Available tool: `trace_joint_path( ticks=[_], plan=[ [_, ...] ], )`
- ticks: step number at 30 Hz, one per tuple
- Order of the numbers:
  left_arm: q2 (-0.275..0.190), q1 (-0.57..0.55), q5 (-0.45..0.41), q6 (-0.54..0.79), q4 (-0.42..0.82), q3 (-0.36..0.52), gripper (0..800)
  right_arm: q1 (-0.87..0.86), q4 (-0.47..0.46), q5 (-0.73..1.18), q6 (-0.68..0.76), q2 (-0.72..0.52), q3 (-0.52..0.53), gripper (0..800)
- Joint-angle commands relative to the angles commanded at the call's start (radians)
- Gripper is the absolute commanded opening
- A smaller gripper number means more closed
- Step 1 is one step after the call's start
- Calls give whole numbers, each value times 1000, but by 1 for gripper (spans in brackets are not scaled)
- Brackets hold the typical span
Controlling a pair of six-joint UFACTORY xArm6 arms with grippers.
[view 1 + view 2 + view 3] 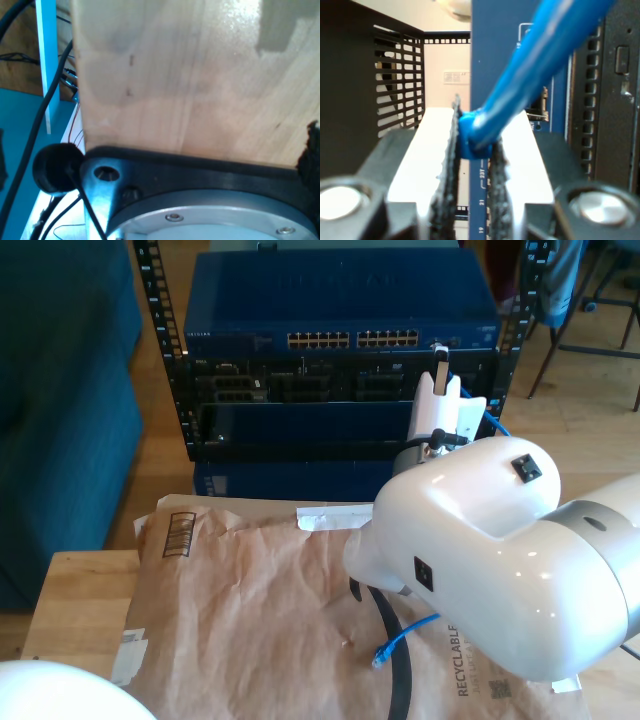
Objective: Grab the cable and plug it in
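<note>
Up close, my second hand (472, 150) – ridged black pads – is clamped on the glossy blue cable (530, 80); first hand's state: open.

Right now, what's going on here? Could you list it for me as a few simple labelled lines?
Held item: blue cable, pinched near its plug end by my second gripper
Second gripper position: raised at the rack, near the blue network switch
Loose cable end: lying on the brown paper
First gripper: its camera faces a wooden surface
Plugged in: not yet visible
</note>
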Motion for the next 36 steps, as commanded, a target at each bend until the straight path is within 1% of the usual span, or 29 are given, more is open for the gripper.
trace_joint_path(
  ticks=[2,11,20,36],
  plan=[
    [0,0,0,2,0,0,800,-3,-29,2,0,0,2,0],
    [0,0,0,0,0,0,800,-25,-77,5,8,3,0,0],
    [0,0,0,0,0,0,800,-34,-117,5,44,5,0,0],
    [0,0,0,0,0,0,800,-29,-118,5,66,9,-5,0]
  ],
)
